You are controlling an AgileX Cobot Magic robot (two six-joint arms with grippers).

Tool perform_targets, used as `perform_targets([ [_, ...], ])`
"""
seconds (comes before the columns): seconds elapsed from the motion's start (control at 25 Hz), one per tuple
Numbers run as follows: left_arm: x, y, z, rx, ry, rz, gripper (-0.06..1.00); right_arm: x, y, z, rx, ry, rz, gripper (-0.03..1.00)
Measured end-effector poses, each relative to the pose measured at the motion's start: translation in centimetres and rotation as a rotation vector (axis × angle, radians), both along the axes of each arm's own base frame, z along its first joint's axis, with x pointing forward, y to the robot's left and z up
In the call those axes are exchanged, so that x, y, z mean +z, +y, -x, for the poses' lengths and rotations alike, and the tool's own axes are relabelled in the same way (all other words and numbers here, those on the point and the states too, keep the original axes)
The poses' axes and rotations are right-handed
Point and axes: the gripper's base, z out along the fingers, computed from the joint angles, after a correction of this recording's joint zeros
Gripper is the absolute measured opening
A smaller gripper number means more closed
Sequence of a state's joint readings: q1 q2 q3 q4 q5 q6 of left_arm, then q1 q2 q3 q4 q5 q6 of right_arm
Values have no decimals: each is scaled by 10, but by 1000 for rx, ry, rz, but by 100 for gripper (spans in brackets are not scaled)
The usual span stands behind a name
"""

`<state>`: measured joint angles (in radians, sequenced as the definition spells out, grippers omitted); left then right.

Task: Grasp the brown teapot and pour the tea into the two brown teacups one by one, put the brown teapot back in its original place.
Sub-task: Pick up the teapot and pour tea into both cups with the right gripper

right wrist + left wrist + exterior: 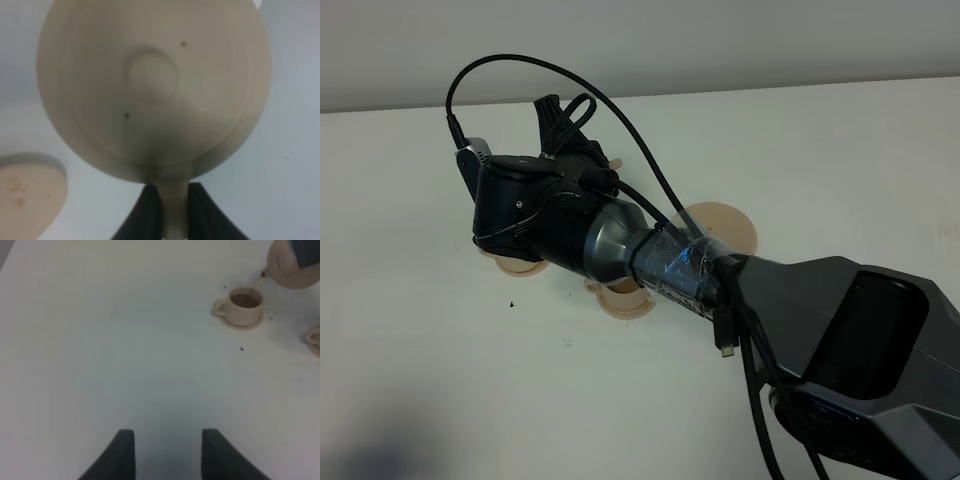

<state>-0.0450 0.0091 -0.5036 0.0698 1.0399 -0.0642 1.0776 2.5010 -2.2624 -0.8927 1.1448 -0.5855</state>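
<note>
The brown teapot (295, 264) hangs tilted in the air, a thin stream running from its spout into a teacup (243, 306) that holds brown tea on its saucer. My right gripper (174, 212) is shut on the teapot's straight handle, and its wrist view shows the lid (152, 75) from above. In the high view my right arm (535, 215) hides most of the teapot and of both cups; the rims of their saucers (515, 266) (626, 303) show. The second teacup (315, 339) is cut off at the frame edge. The wide saucer (725, 225) stands empty. My left gripper (167, 455) is open over bare table.
The white table (470, 380) carries a few dark specks (241, 348) near the cups. A wall line runs along the table's far edge (770, 88). The wide saucer also shows in the right wrist view (27, 192), with brown stains on it.
</note>
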Motion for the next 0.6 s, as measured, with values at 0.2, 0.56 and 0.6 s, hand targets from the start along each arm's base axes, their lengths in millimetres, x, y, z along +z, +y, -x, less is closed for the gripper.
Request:
perform_targets([
  [0.2, 0, 0, 0, 0, 0, 0, 37, -3, 1, 3, -11, 44, -27, 13],
  [0.56, 0, 0, 0, 0, 0, 0, 37, -6, 1, 5, -63, 79, -87, 13],
  [0.6, 0, 0, 0, 0, 0, 0, 37, -6, 1, 5, -70, 83, -94, 13],
])
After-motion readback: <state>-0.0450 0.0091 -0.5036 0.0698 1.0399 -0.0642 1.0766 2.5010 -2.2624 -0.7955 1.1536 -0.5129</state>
